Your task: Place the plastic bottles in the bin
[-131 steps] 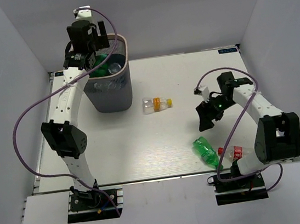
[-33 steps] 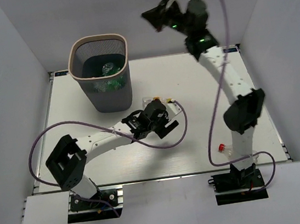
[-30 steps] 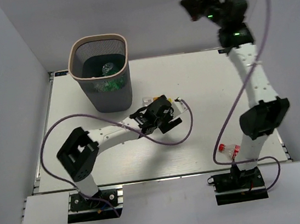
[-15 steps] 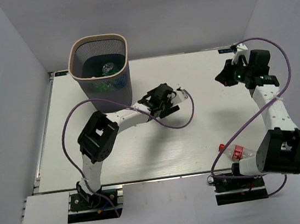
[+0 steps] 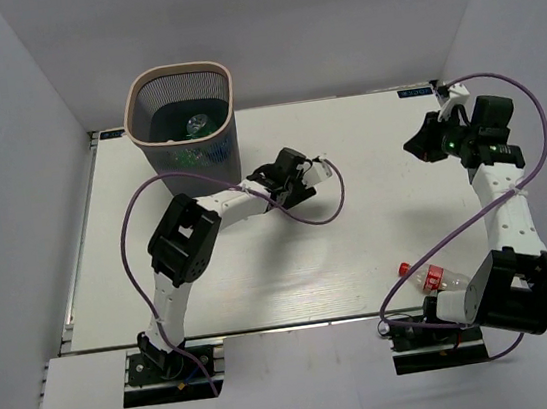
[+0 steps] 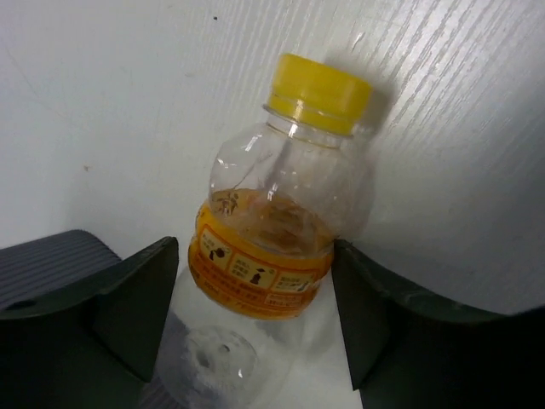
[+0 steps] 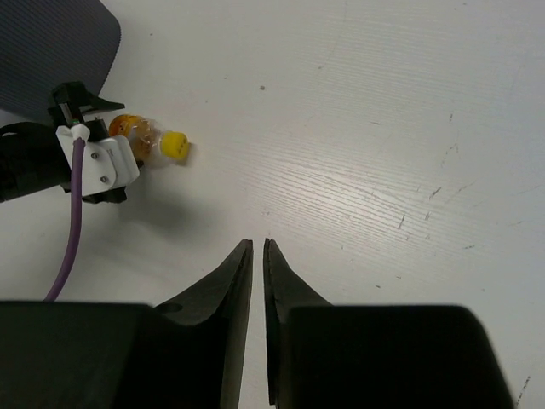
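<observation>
A clear plastic bottle with a yellow cap and orange label lies on the table, right of the bin. My left gripper is low over it, its dark fingers against both sides of the body. In the top view the gripper covers most of this bottle. A second clear bottle with a red cap lies by the right arm's base. My right gripper hangs above the right half of the table, empty, its fingers a thin slit apart. Green and clear bottles show inside the bin.
The dark mesh bin stands at the table's far left corner. The left arm's purple cable loops over the table middle. White walls close in the back and both sides.
The left arm has stretched further toward the yellow-capped bottle and its jaws have closed in on it. The right arm has swung down from high at the back to the table's right side.
</observation>
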Robot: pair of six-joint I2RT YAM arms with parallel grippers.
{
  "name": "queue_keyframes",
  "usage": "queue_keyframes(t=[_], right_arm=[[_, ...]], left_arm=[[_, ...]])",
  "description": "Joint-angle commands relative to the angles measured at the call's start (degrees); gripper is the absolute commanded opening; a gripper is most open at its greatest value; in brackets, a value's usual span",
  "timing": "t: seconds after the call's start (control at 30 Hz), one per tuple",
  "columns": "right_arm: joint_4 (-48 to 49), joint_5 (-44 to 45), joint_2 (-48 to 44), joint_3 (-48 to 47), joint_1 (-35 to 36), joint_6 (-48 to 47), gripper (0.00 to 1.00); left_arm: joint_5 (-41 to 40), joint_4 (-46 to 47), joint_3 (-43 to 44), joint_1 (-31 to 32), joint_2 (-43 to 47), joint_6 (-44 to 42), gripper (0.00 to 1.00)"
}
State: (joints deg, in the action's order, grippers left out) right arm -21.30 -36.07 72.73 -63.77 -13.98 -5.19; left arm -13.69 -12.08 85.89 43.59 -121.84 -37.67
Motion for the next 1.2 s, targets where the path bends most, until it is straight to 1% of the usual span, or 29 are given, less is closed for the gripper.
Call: queue_keyframes(t=[0.0, 0.03, 0.07, 0.13, 0.17, 0.2, 0.27, 0.3, 0.33, 0.37, 0.4, 0.43, 0.47, 0.5, 0.53, 0.57, 0.6, 0.67, 0.73, 0.77, 0.8, 0.9, 0.93, 1.0, 1.03, 1.07, 1.1, 1.13, 1.17], right_arm=[[-1.2, -2.7, -0.7, 0.2, -0.8, -0.6, 0.16], [-1.5, -2.9, -0.7, 0.5, -1.0, -0.6, 0.16], [-1.8, -2.9, -0.9, 0.7, -1.3, -0.7, 0.16], [-2.0, -3.0, -1.3, 1.0, -1.3, -1.1, 0.16], [-2.2, -3.2, -1.3, 1.6, -1.5, -1.7, 0.16], [-2.4, -3.2, -1.3, 1.8, -1.7, -2.0, 0.18], [-3.6, -4.1, -1.4, 3.0, -1.6, -5.1, 0.3], [-4.4, -4.4, -1.1, 3.3, -1.6, -6.2, 0.39], [-6.2, -4.6, -0.4, 3.6, -1.7, -11.2, 0.5], [-8.4, -4.6, -0.1, 4.2, -1.7, -13.2, 0.67], [-9.8, -4.6, 0.8, 4.6, -1.7, -15.3, 0.69], [-13.4, -4.8, 1.5, 4.4, -1.7, -22.8, 0.69], [-17.6, -5.1, 3.9, 4.3, -1.9, -25.5, 0.72], [-21.3, -5.2, 4.4, 3.8, -2.1, -30.1, 0.74], [-23.1, -5.3, 5.0, 3.5, -2.5, -32.0, 0.74], [-24.4, -5.2, 6.4, 3.3, -2.5, -36.1, 0.74], [-27.4, -5.1, 6.7, 2.7, -3.1, -37.0, 0.74], [-27.8, -4.0, 6.2, 2.8, -3.3, -38.2, 0.74], [-27.3, -3.0, 5.3, 3.8, -4.0, -38.8, 0.72], [-27.0, -2.7, 5.0, 3.9, -4.1, -39.5, 0.69], [-27.5, -2.4, 4.4, 4.7, -4.2, -40.8, 0.56], [-29.6, -3.3, 3.8, 5.9, -4.4, -43.1, 0.31], [-30.9, -3.5, 4.0, 6.3, -4.3, -44.2, 0.13], [-33.4, -4.1, 4.1, 6.3, -4.3, -46.5, 0.0], [-34.1, -4.0, 4.0, 6.3, -4.4, -47.1, 0.0], [-34.5, -3.9, 4.0, 6.0, -4.3, -48.0, 0.05], [-35.0, -3.7, 3.9, 5.9, -4.2, -50.0, 0.13], [-37.2, -3.5, 4.0, 5.5, -4.3, -51.1, 0.33], [-38.2, -3.5, 4.2, 4.9, -4.2, -52.1, 0.42]], left_arm=[[4.1, -3.0, -0.5, -1.0, -0.2, 1.9, 0.79], [4.9, -3.0, -0.5, -1.1, -0.2, 1.9, 0.68], [5.7, -3.0, -0.5, -1.1, -0.2, 2.4, 0.54], [9.2, -4.8, -0.5, -1.1, 0.3, 3.6, 0.43], [12.9, -5.6, -0.5, -1.1, 0.9, 3.7, 0.38], [14.7, -6.4, 0.0, -1.1, 1.4, 4.4, 0.35], [18.7, -8.1, 0.7, 0.4, 2.8, 6.1, 0.3], [19.2, -8.7, 2.0, 0.4, 4.3, 6.9, 0.29], [19.2, -10.1, 3.1, 0.4, 5.1, 7.9, 0.29], [21.1, -10.8, 4.4, 0.4, 6.1, 9.9, 0.27], [21.1, -10.8, 7.1, 0.4, 7.2, 10.9, 0.27], [21.9, -10.8, 8.5, 0.4, 9.6, 11.7, 0.27], [22.8, -10.8, 10.2, 0.4, 10.6, 13.7, 0.27], [24.0, -10.8, 14.4, -0.3, 11.5, 15.0, 0.27], [24.0, -10.8, 17.0, -1.1, 12.1, 16.6, 0.27], [24.0, -10.8, 19.6, -1.1, 12.8, 18.1, 0.22], [22.9, -11.4, 24.9, -1.8, 12.8, 19.5, 0.21], [20.2, -11.4, 32.0, -3.1, 12.8, 21.7, 0.21], [16.4, -11.4, 35.1, -5.0, 13.5, 25.4, 0.21], [15.2, -10.3, 35.9, -5.7, 14.1, 26.7, 0.21], [13.7, -8.1, 35.9, -6.5, 15.0, 29.9, 0.21], [6.7, -5.2, 33.7, -10.1, 19.1, 34.7, 0.22], [3.0, -5.2, 33.7, -12.2, 19.8, 35.5, 0.22], [-1.3, -6.4, 31.6, -14.4, 21.7, 37.7, 0.23], [-1.9, -6.4, 30.6, -15.5, 22.7, 37.7, 0.23], [-2.0, -6.4, 27.7, -17.6, 23.7, 38.4, 0.25], [-2.0, -5.5, 26.6, -18.4, 25.4, 38.4, 0.26], [-2.7, -6.8, 26.1, -19.2, 25.4, 39.2, 0.26], [-2.7, -8.3, 27.0, -20.5, 25.4, 39.3, 0.36]])
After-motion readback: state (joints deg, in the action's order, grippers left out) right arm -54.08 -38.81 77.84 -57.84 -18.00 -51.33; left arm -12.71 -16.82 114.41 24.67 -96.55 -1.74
